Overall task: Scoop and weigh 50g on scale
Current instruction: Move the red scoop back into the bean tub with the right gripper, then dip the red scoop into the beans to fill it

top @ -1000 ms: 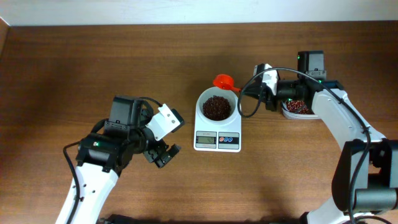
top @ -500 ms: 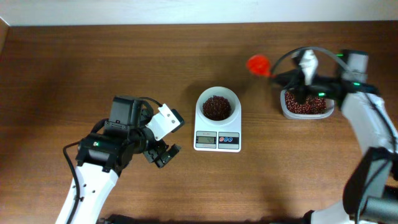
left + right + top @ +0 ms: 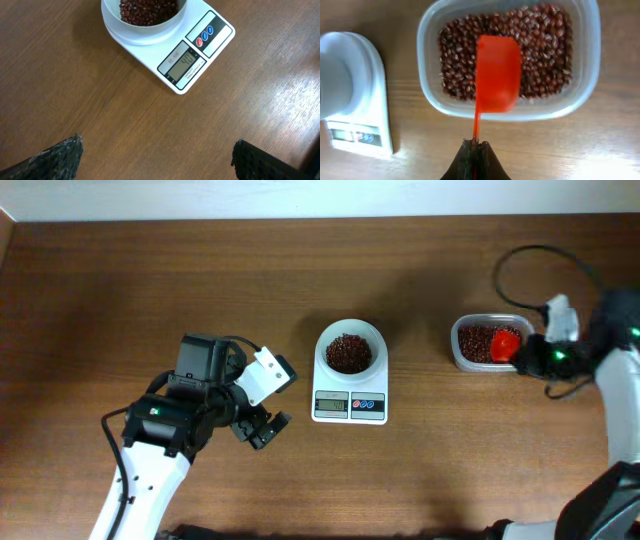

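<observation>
Scale (image 3: pixel 349 392): counter centre; its bowl holds beans (image 3: pixel 348 352).
Tub (image 3: pixel 455 346): toward the right edge, with more beans.
Right end effector (image 3: pixel 474 150): clenched on scoop (image 3: pixel 496 72) handle, over tub.
Left end effector (image 3: pixel 262 428): released, left of scale.

A brown wooden table (image 3: pixel 200 280) ran up to a pale wall (image 3: pixel 300 195) along its far edge. Towards the table's right edge stood a clear rectangular plastic tub (image 3: pixel 466 360) with rounded corners. A red scoop (image 3: pixel 505 345) lay with its bowl within the tub's rim. Its thin handle crossed the tub's wall on one of its long sides. Whether the bowl touched anything beneath could not be told.
</observation>
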`<state>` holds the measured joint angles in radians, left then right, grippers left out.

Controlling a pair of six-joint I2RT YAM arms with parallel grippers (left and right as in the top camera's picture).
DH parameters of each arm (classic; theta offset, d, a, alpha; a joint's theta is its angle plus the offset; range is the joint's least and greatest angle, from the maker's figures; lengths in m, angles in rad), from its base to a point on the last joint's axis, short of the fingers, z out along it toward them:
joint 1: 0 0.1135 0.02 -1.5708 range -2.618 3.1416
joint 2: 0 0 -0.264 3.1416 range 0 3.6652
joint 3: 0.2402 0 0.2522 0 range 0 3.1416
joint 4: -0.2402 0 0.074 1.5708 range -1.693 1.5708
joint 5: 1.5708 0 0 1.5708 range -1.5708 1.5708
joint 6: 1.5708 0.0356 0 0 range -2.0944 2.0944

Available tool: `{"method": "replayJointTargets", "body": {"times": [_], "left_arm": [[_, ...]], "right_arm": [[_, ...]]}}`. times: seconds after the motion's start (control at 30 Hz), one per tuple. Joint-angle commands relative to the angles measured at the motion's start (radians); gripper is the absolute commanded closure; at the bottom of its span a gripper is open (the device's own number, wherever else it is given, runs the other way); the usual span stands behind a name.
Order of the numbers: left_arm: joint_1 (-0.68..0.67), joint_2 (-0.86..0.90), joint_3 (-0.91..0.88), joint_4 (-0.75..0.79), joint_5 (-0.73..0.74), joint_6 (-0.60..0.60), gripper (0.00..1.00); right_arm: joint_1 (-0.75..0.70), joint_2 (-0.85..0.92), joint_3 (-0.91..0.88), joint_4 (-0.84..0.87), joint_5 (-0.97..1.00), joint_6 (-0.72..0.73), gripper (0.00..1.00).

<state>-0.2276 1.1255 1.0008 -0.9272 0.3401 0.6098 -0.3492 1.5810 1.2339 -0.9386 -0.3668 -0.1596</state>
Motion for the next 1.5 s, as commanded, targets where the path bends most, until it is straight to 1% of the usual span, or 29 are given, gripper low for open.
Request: {"method": "replayJointTargets", "body": {"times": [0.0, 0.1, 0.23, 0.43, 0.53, 0.57, 0.7, 0.8, 0.83, 0.9, 0.93, 1.03, 1.13, 1.23, 1.3, 1.37, 1.47], "left_arm": [[0.003, -0.008, 0.014, 0.001, 0.0, 0.012, 0.01], [0.003, -0.008, 0.014, 0.001, 0.0, 0.012, 0.01], [0.003, -0.008, 0.014, 0.001, 0.0, 0.012, 0.01], [0.003, -0.008, 0.014, 0.001, 0.0, 0.012, 0.01], [0.003, -0.008, 0.014, 0.001, 0.0, 0.012, 0.01], [0.003, -0.008, 0.014, 0.001, 0.0, 0.012, 0.01], [0.003, -0.008, 0.014, 0.001, 0.0, 0.012, 0.01], [0.003, -0.008, 0.014, 0.001, 0.0, 0.012, 0.01], [0.003, -0.008, 0.014, 0.001, 0.0, 0.012, 0.01], [0.003, -0.008, 0.014, 0.001, 0.0, 0.012, 0.01], [0.003, -0.008, 0.014, 0.001, 0.0, 0.012, 0.01], [0.003, -0.008, 0.014, 0.001, 0.0, 0.012, 0.01], [0.003, -0.008, 0.014, 0.001, 0.0, 0.012, 0.01], [0.003, -0.008, 0.014, 0.001, 0.0, 0.012, 0.01], [0.003, -0.008, 0.014, 0.001, 0.0, 0.012, 0.01], [0.003, -0.008, 0.014, 0.001, 0.0, 0.012, 0.01], [0.003, -0.008, 0.014, 0.001, 0.0, 0.012, 0.01]], "right_arm": [[0.091, -0.013, 0.053, -0.004, 0.305, 0.075, 0.96], [0.106, 0.01, 0.09, 0.011, 0.305, 0.061, 0.96], [0.107, 0.101, 0.095, 0.0, 0.298, 0.06, 0.96], [0.107, 0.114, 0.095, -0.009, 0.28, 0.023, 0.96], [0.107, 0.182, 0.095, -0.03, 0.219, 0.006, 0.96], [0.107, 0.206, 0.095, -0.032, 0.156, 0.006, 0.96], [0.106, 0.212, 0.105, -0.034, 0.004, -0.001, 0.96], [0.099, 0.212, 0.107, -0.034, -0.023, -0.009, 0.96], [0.079, 0.212, 0.107, -0.035, -0.045, -0.017, 0.96], [0.027, 0.212, 0.107, -0.035, -0.188, -0.054, 0.96], [0.004, 0.212, 0.106, -0.036, -0.229, -0.074, 0.96], [-0.05, 0.233, 0.097, -0.069, -0.277, -0.125, 0.96], [-0.051, 0.34, 0.097, -0.066, -0.319, -0.148, 0.96], [-0.051, 0.416, 0.097, -0.039, -0.322, -0.148, 0.96], [-0.053, 0.419, 0.097, -0.041, -0.364, -0.148, 0.96], [-0.083, 0.419, 0.097, -0.046, -0.371, -0.148, 0.96], [-0.166, 0.419, 0.097, -0.058, -0.503, -0.204, 0.96]]}}
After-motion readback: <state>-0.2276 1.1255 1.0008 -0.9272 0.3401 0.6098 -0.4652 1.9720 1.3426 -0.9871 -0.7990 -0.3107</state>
